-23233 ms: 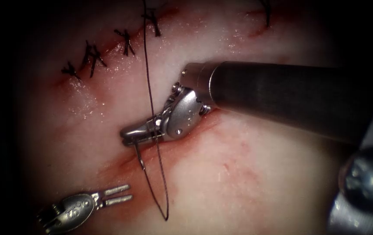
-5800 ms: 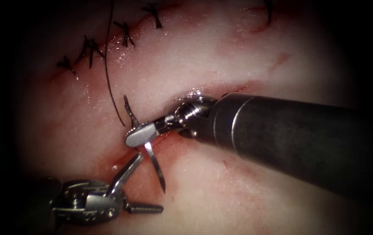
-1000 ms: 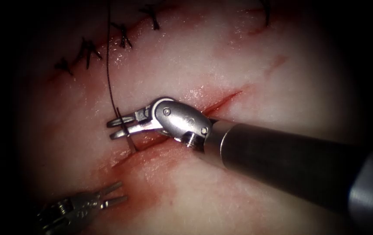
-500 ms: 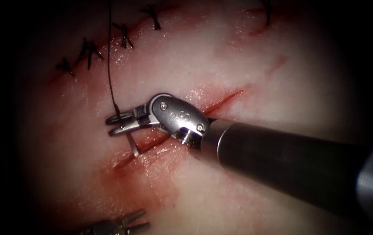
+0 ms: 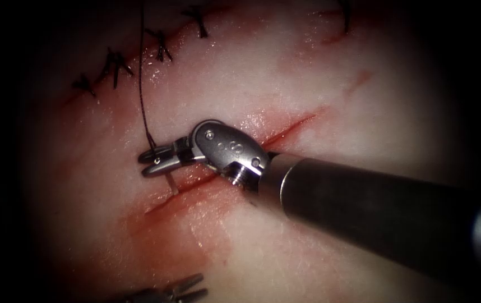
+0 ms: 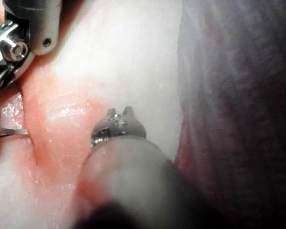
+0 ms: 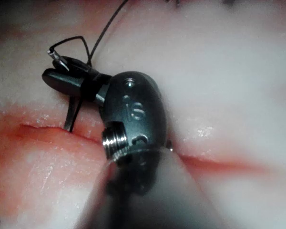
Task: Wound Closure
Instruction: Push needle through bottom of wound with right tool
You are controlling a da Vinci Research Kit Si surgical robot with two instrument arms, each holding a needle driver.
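The tissue (image 5: 319, 84), a pale slab of pork belly, takes up most of the endoscope view. An open cut (image 5: 223, 174) runs across the centre of the frame from lower left to upper right, its edges lined with red fluid (image 5: 179, 235) that spreads toward the lower left. No stitch is seen across it, so most of the closing looks left to do. In the upper left of the frame a second cut is already closed with a row of knotted dark stitches (image 5: 114, 66).

The right pincer (image 5: 152, 160) comes in from the lower right on a long dark shaft and sits over the middle of the open cut. Its jaws are slightly parted around the curved needle (image 5: 171, 182) near the thread end. The needle hangs below the jaws, and its lower part meets the upper-left edge of the cut. In the right wrist view the needle (image 7: 71, 117) reaches down to the cut's lip, but whether the tip has entered the tissue is hard to tell. The dark thread (image 5: 141, 84) rises from the jaws to the upper edge of the frame.

The left pincer (image 5: 187, 286) is at the bottom edge of the frame, cut off by it. Its jaws are slightly parted and hold nothing. In the left wrist view the left pincer (image 6: 121, 112) hovers beside the red-stained cut.
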